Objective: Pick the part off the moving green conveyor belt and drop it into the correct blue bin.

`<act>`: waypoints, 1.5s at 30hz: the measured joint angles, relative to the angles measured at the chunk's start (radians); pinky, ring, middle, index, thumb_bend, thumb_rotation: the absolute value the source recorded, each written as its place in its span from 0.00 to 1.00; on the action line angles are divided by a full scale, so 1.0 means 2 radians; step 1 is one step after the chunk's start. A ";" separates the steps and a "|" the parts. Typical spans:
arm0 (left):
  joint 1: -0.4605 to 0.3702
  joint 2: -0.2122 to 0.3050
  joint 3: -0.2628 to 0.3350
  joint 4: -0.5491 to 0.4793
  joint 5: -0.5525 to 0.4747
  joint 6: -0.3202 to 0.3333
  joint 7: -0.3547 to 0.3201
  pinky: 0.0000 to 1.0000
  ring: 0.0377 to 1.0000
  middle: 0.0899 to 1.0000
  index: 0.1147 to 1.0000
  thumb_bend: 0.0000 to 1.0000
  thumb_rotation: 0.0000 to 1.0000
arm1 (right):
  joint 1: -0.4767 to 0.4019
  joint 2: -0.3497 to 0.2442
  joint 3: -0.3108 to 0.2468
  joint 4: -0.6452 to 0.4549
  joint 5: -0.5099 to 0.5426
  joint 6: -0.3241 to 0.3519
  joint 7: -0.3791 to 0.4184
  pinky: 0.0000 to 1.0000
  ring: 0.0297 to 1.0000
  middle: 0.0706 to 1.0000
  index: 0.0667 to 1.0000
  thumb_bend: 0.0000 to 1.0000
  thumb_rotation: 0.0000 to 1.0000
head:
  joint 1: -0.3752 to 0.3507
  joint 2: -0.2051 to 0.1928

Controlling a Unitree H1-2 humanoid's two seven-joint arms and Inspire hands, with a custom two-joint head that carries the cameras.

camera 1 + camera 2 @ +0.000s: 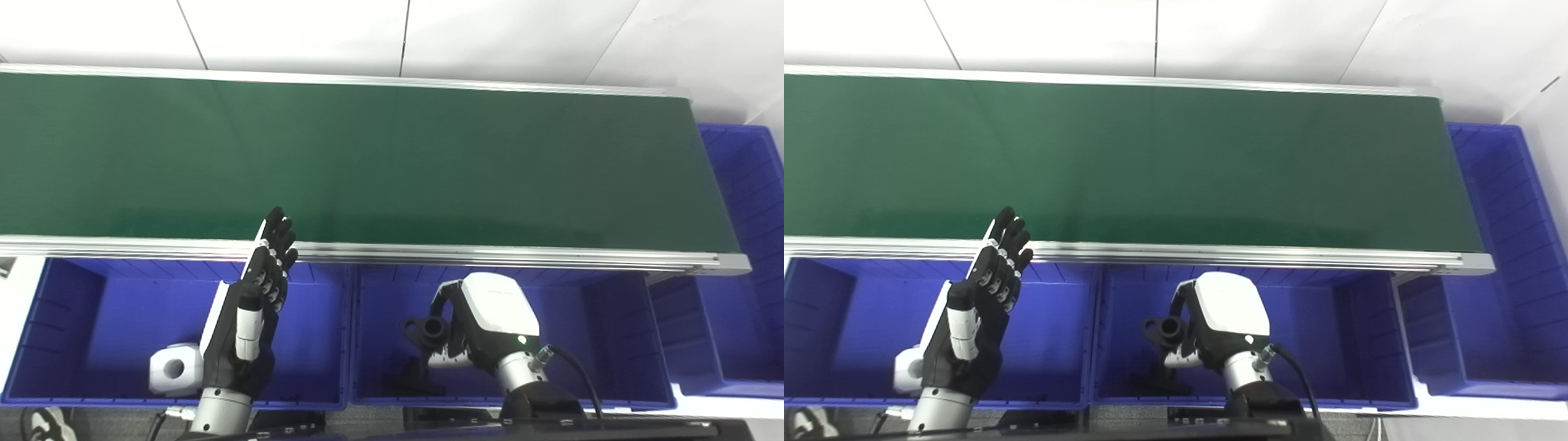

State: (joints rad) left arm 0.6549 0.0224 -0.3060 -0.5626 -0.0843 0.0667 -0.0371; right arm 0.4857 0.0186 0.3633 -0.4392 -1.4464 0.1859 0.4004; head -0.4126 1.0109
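Right hand [471, 331] clamped on the black part [427, 331], held above the middle blue bin [612, 343] for dropping; left hand [248, 318], fingers apart, waits beside that bin, below the bare conveyor belt [367, 159].

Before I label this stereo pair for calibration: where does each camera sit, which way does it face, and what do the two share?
Left eye view: on the head, looking down at the green conveyor belt and blue bins; shows the open left hand and the right hand holding a black part.
Right eye view: beside it, same downward aim, everything shifted leftward; same hands show.
Shared: belt, middle bin, both hands, part.
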 measured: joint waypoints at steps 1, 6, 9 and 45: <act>0.000 0.000 0.000 0.000 0.000 0.000 0.000 1.00 1.00 1.00 1.00 0.91 0.96 | 0.000 -0.001 0.000 0.004 -0.004 0.000 -0.006 0.26 0.35 0.46 0.59 0.73 0.39 | 0.003 -0.001; 0.000 0.000 0.002 0.001 0.000 0.000 0.000 1.00 1.00 1.00 1.00 0.91 0.97 | 0.000 -0.001 0.000 0.004 -0.017 0.001 -0.006 0.61 0.67 0.73 0.77 0.98 0.66 | 0.005 -0.005; 0.000 0.001 0.003 0.002 0.000 0.000 0.000 1.00 1.00 1.00 1.00 0.91 0.97 | 0.002 0.001 -0.001 0.004 -0.018 0.002 0.006 0.78 0.79 0.82 0.82 1.00 0.74 | 0.007 -0.008; 0.013 0.009 0.000 0.103 0.013 -0.072 -0.010 1.00 1.00 1.00 1.00 0.96 0.92 | 0.182 0.033 -0.038 0.041 0.616 -0.240 -0.214 0.66 0.73 0.80 0.79 0.65 0.92 | 0.098 -0.127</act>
State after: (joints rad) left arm 0.6806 0.0410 -0.3059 -0.3562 -0.0576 -0.0774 -0.0579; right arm 0.8504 0.0843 0.2873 -0.3573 -0.2143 -0.2944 -0.0267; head -0.2163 0.7563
